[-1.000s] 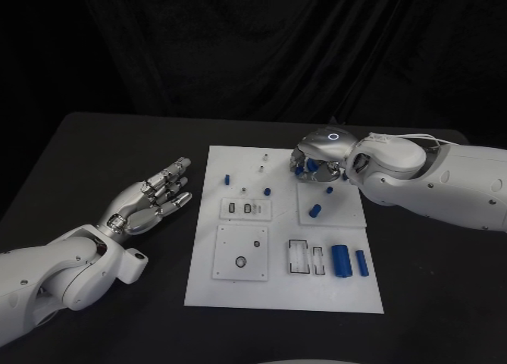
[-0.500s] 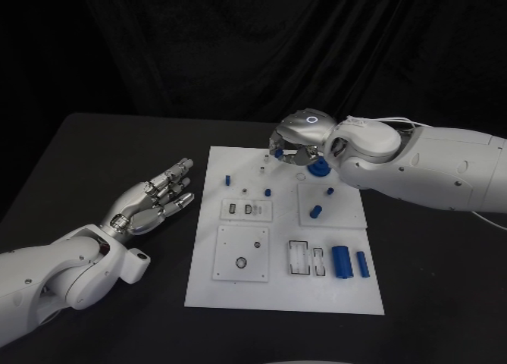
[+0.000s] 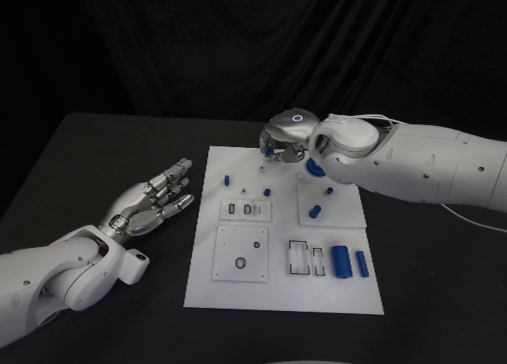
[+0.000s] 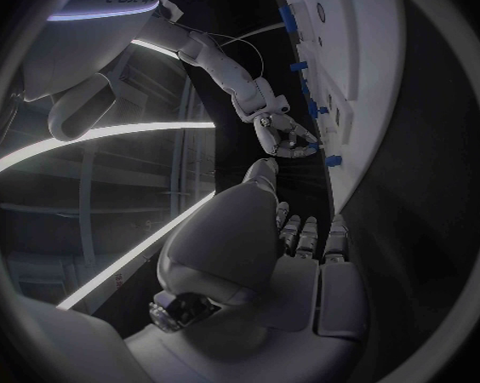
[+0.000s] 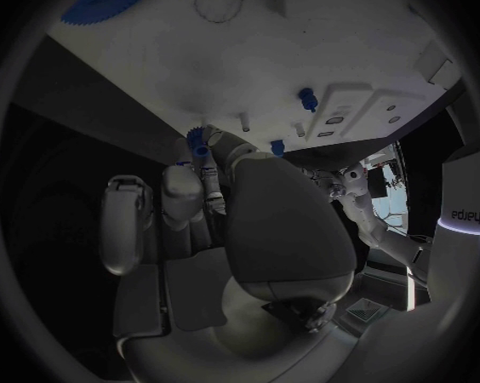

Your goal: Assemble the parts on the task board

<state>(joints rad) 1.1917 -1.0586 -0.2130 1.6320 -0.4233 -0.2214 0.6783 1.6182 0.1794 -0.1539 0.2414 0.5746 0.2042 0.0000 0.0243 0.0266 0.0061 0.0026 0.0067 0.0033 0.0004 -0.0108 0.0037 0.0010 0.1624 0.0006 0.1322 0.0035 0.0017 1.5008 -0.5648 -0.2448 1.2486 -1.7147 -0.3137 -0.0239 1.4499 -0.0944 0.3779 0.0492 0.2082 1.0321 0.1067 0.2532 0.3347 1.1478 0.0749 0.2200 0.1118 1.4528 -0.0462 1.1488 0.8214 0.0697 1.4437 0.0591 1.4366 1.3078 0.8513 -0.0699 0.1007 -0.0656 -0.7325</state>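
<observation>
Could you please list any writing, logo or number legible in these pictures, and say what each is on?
"sharpa", seen upside down and partly cut off, on the robot's white body in the left wrist view.
"sharpa", upside down again, on the white body in the right wrist view.
No readable text on the task board, its parts, the left hand or the right hand.

A black table [image 3: 89,159] stands before a black cloth backdrop [image 3: 253,53] hanging in soft folds.

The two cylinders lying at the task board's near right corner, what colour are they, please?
Blue, both cylinders, clearest in the head view.
</observation>
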